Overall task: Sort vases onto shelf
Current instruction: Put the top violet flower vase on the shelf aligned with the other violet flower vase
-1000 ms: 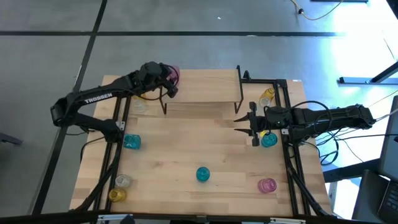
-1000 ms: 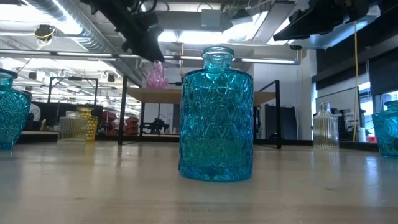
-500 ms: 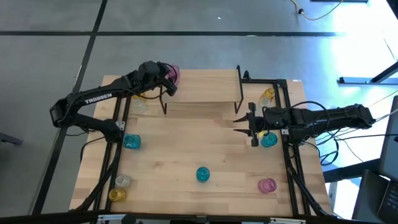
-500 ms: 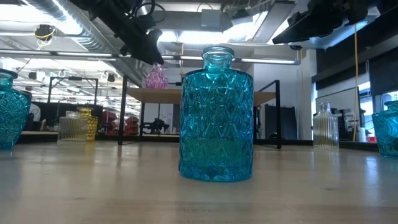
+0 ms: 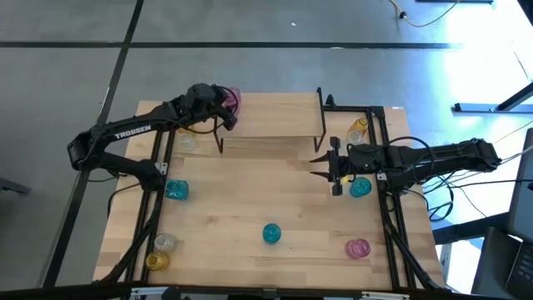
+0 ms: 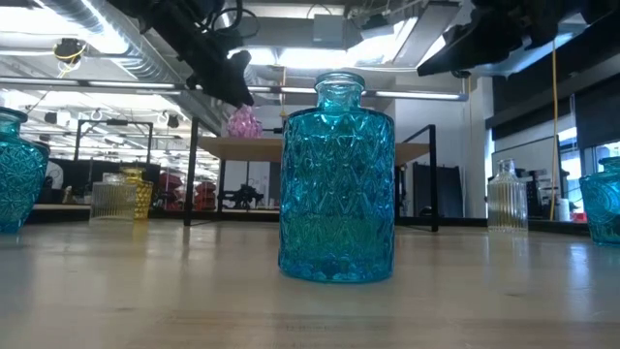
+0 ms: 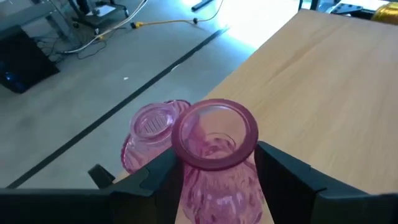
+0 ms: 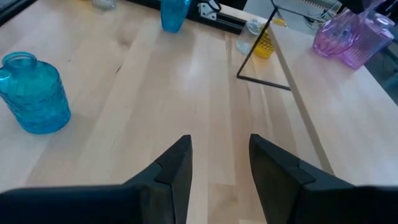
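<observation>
Pink vase (image 7: pixel 214 155) stands on the shelf (image 5: pixel 275 112) at the board's far-left corner, roughly 11 o'clock on the table in the high view, with a second pink vase (image 7: pixel 151 134) just beside it, nearer the corner edge. Left gripper (image 7: pixel 214 180) straddles the nearer pink vase: a dark finger on each side of its body, very close to the glass, though actual contact can't be made out; whether it grips or has let go, I cannot tell. Judged step: placement of this vase on the shelf, at or near release. Next move, as I read it, calls for the jaws to spread enough to clear the body, then a straight back-off along the approach line, since any sideways drift would knock the neighbour, which sits close to the shelf edge. Right gripper (image 8: pixel 214 168) hovers over bare tabletop at about 3 o'clock, fingers parted with a moderate gap and nothing between them. A teal vase (image 5: pixel 361 188) stands just beside it toward the right edge, a yellow vase (image 5: pixel 358 128) farther back at 2 o'clock. Remaining on the table: teal at 9 o'clock (image 5: pixel 176 190), teal at 6 o'clock (image 5: pixel 271 233), pink at 5 o'clock (image 5: pixel 358 247), clear and yellow pair at 7 o'clock (image 5: pixel 160 252). Sorting looks early on.
</observation>
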Motion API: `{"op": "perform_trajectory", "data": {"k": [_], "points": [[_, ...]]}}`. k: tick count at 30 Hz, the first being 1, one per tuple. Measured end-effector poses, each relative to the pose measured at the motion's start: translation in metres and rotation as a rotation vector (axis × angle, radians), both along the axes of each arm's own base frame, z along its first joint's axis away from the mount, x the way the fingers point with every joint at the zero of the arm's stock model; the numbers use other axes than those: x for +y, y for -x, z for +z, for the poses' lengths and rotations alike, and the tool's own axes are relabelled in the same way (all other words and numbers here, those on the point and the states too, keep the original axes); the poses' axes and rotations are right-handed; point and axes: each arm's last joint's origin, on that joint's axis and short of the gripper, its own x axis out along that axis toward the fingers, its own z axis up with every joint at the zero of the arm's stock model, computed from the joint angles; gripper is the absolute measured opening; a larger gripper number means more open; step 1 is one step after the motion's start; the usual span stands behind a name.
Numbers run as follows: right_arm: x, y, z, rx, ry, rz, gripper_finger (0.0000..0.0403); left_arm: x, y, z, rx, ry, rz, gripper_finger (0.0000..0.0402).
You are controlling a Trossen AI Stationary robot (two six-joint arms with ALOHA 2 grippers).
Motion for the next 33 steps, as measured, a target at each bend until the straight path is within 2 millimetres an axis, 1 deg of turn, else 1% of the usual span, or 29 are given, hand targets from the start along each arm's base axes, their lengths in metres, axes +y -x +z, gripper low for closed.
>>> {"op": "perform_trajectory", "data": {"k": [17, 33], "points": [[0.0000, 0.0000, 0.0000, 0.000, 0.000, 0.000, 0.0143, 0.0001, -0.0006, 0.0030, -0.028, 0.006, 0.001, 0.0188], [0.0000, 0.0000, 0.0003, -0.003, 0.000, 0.000, 0.0143, -0.0001, -0.0003, 0.0026, -0.013, 0.004, -0.005, 0.0188]]}}
